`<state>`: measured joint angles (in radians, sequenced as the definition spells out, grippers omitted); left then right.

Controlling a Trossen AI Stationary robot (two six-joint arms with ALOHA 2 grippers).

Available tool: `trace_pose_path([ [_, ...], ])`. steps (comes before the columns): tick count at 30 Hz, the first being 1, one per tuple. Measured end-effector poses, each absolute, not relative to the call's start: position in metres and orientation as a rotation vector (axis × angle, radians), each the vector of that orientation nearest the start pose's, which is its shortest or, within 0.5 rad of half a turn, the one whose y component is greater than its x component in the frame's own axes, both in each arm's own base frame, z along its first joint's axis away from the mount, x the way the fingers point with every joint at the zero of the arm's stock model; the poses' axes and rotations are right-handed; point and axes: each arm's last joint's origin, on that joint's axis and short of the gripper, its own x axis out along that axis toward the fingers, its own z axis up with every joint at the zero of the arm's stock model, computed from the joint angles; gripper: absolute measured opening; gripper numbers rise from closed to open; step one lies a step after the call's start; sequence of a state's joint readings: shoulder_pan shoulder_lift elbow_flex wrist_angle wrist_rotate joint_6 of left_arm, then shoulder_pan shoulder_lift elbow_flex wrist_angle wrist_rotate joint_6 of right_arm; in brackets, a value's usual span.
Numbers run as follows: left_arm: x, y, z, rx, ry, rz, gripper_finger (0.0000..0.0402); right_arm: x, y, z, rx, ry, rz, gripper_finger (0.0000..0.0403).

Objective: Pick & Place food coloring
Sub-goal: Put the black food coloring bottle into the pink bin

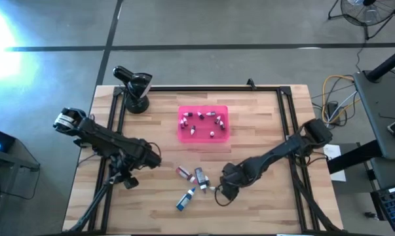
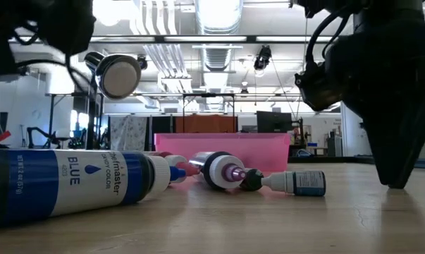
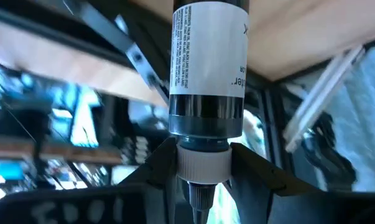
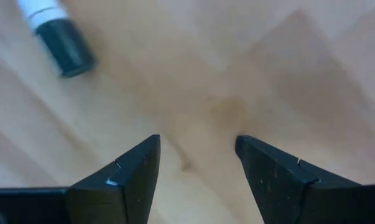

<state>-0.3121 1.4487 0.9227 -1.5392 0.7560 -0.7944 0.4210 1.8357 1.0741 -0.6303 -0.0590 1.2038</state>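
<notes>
- The food coloring is spread over two places: several small bottles (image 1: 204, 122) lie inside the pink tray (image 1: 183, 136) at the middle of the table, and a loose cluster (image 1: 192, 183) lies on the bare wood nearer the front edge, between the two arms.
- One more bottle (image 3: 209, 68) is clamped in the left gripper (image 3: 203, 163), the fingers being closed on the pale collar just under the dark body (the nozzle points back toward the wrist, the labelled body away from it).
- The right gripper (image 4: 196, 163) is lowered close over the wood just beside the loose cluster, with its jaws apart and nothing between them; a dark-bodied bottle (image 4: 58, 32) is seen well off to one side.
- The bottles are judged light and stiff, small plastic droppers with smooth glossy labels, so a slippery surface is to be expected.
- Being round and lying on their sides, as the blue-labelled bottle (image 2: 71, 185) does in the low view, they can be expected to roll if nudged by one finger first.
- A hold across the body, at right angles to its length, is judged safest; the tapered nozzle gives little to grip.
- Neighbouring bottles in the cluster lie close, so a finger could knock one aside.
</notes>
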Motion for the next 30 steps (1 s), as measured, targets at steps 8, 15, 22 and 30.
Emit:
trace_pose_path([
  [8,0.154,-0.072,0.189,-1.026,2.406,0.323,0.0088,0.278,0.113,0.160,0.479,1.253,-0.707,0.0204],
  [15,0.147,-0.071,0.165,-1.115,2.478,0.355,0.0088,0.269,0.104,0.181,0.390,1.155,-0.746,0.0201],
  [22,0.166,-0.077,0.155,-1.129,2.451,0.304,0.0088,0.269,0.099,0.186,0.370,1.127,-0.754,0.0201],
  [30,0.183,-0.083,0.138,-1.109,2.481,0.246,0.0088,0.270,0.097,0.186,0.357,1.134,-0.746,0.0201],
])
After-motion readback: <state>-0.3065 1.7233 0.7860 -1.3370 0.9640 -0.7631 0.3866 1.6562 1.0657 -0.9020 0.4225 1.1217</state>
